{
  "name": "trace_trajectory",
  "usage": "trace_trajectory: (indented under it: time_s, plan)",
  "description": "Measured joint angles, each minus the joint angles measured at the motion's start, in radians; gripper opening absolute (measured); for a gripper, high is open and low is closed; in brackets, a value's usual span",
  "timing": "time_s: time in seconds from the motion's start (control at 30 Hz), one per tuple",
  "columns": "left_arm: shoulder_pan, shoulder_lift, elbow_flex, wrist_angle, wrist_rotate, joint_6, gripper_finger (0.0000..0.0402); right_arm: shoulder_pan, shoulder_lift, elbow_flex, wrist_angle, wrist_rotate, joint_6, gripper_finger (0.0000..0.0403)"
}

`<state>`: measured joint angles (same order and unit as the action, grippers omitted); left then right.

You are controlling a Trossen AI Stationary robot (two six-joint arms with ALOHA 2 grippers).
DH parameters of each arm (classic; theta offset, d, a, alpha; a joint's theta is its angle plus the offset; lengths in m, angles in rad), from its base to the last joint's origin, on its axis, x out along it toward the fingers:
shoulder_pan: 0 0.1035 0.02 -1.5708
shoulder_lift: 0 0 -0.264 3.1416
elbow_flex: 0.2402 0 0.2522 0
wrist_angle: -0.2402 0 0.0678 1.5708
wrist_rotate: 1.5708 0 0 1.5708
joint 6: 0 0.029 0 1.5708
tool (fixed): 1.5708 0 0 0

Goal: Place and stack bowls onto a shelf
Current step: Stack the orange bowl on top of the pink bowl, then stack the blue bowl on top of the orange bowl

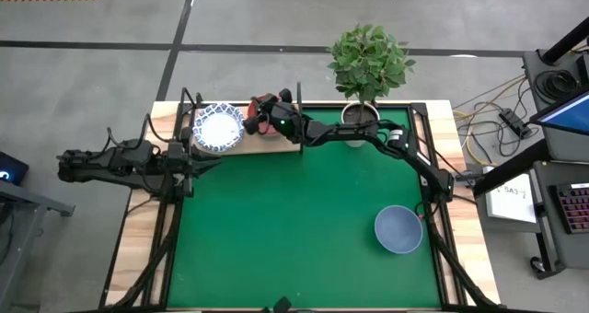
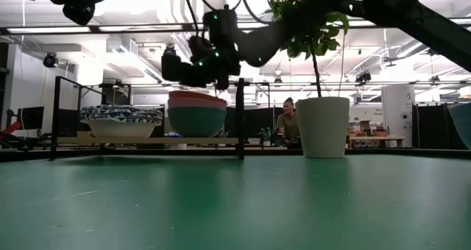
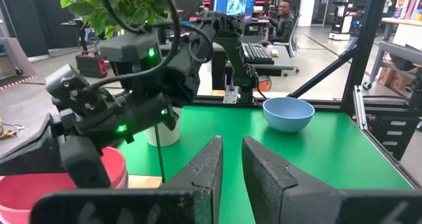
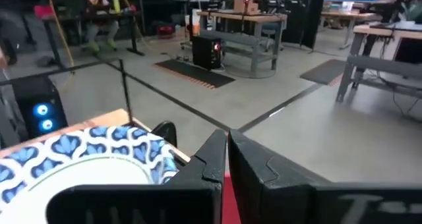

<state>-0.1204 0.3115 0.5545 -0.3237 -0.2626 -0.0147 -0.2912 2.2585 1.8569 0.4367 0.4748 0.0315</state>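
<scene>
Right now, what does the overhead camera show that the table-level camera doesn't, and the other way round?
Only the overhead view shows the whole grey-blue bowl alone on the green mat, and the whole left pincer waiting beside the shelf. Only the table-level view shows the pink-over-green bowl stack from the side, and a person in the room behind. Both show the blue-patterned bowl on the shelf, the plant, and the right pincer above the stack.
</scene>
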Motion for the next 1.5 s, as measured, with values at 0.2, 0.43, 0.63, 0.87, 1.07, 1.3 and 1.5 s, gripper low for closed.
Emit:
trace_trajectory:
  time_s: [0.2,0.43,0.63,0.87,1.07,1.3,1.5]
  plan:
    - [0.0,0.0,0.0,-0.01,0.0,0.003,0.004,0.025,-0.012,0.133,-0.177,-0.007,-0.051,0.0009]
    - [0.0,0.0,0.0,-0.008,0.0,0.003,0.004,0.013,0.015,0.157,-0.189,-0.012,-0.012,0.0009]
    - [0.0,0.0,0.0,-0.008,0.0,0.002,0.004,-0.006,0.018,0.095,-0.161,-0.13,0.08,0.0009]
    - [0.0,0.0,0.0,-0.008,0.0,0.002,0.004,0.001,0.018,0.041,-0.161,-0.163,0.085,0.0009]
    - [0.0,0.0,0.0,-0.007,0.0,0.002,0.004,0.004,0.018,0.046,-0.163,-0.157,0.074,0.0009]
    - [0.0,0.0,0.0,-0.007,0.0,0.002,0.004,0.008,0.016,0.052,-0.162,-0.124,0.038,0.0009]
    - [0.0,0.0,0.0,-0.012,0.0,0.002,0.004,0.047,-0.039,0.052,-0.17,-0.124,0.003,0.0009]
